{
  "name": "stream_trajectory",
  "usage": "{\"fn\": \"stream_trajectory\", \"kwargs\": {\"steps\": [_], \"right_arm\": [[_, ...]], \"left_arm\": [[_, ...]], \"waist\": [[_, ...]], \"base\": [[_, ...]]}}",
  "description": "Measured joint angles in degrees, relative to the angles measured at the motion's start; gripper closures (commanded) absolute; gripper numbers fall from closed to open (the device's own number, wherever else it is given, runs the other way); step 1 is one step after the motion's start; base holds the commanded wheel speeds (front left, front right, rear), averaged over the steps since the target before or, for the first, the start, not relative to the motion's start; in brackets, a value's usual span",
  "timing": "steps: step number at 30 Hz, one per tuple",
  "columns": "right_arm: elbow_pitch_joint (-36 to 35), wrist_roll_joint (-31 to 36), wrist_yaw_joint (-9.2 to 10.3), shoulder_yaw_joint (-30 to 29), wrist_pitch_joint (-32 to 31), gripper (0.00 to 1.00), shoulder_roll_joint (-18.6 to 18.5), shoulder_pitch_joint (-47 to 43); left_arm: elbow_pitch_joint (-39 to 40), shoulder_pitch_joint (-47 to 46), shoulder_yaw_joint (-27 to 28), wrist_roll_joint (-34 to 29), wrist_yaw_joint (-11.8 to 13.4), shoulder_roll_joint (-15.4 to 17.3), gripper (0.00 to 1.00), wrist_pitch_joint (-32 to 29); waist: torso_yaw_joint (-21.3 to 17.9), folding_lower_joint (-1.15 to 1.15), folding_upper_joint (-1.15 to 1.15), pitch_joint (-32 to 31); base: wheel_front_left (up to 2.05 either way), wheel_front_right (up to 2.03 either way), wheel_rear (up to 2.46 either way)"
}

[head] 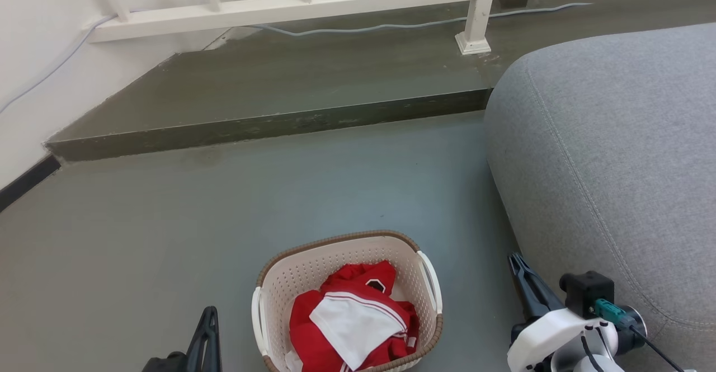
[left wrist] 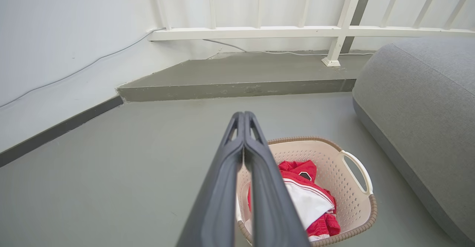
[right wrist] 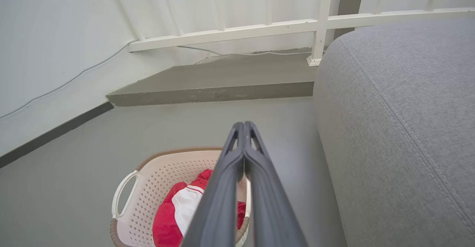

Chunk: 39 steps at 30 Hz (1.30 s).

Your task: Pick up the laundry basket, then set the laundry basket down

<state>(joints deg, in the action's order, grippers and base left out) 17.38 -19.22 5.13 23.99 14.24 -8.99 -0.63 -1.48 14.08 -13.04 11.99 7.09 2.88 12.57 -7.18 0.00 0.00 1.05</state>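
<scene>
Left hand [left wrist: 244, 117] and right hand [right wrist: 244, 126] point forward, each with fingers pressed together

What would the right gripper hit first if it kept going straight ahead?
Nothing close, it seems: the shut right gripper points past the basket, beside the sofa, over bare floor toward the raised step. It would likely meet floor or step first; depth is unclear.

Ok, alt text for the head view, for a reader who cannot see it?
A cream laundry basket with a brown rim sits on the grey floor holding red and white clothes, flanked by the shut left gripper and right gripper, neither touching it. A grey sofa is on the right; a step and white railing lie behind.
</scene>
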Motion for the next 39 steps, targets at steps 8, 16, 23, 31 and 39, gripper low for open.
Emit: {"fn": "stream_trajectory", "kwargs": {"steps": [8,16,23,31,39], "right_arm": [[-0.67,-3.68,-0.57,-1.21,-0.04,1.00,0.18,-1.07],[-1.68,-12.45,-1.67,-3.54,-1.75,1.00,0.96,-1.06],[-2.02,-17.38,-2.25,-5.64,-3.05,1.00,1.52,-1.04],[-2.24,-23.58,-2.97,-7.98,-4.77,1.00,1.62,-1.01],[-2.41,-29.64,-3.74,-10.28,-6.25,1.00,1.70,-0.87]], "left_arm": [[1.97,0.99,-1.30,3.96,-0.51,0.01,1.00,0.01],[2.63,1.39,0.01,12.67,-1.04,0.00,1.00,-0.02],[2.34,1.10,1.75,19.41,-1.09,0.02,1.00,-1.47],[1.83,-0.59,2.68,26.47,-1.64,0.30,1.00,-2.54],[0.40,-2.07,3.74,33.41,-3.00,1.10,1.00,-4.16]], "waist": [[0.51,0.00,0.00,0.02],[1.24,0.00,0.00,0.02],[1.71,0.00,0.00,-0.02],[2.26,0.00,0.00,-0.08],[2.81,0.00,0.00,-0.15]], "base": [[0.00,0.00,0.00],[0.00,0.00,0.00],[0.00,0.00,0.00],[0.00,0.00,0.00],[0.00,0.00,0.00]]}}
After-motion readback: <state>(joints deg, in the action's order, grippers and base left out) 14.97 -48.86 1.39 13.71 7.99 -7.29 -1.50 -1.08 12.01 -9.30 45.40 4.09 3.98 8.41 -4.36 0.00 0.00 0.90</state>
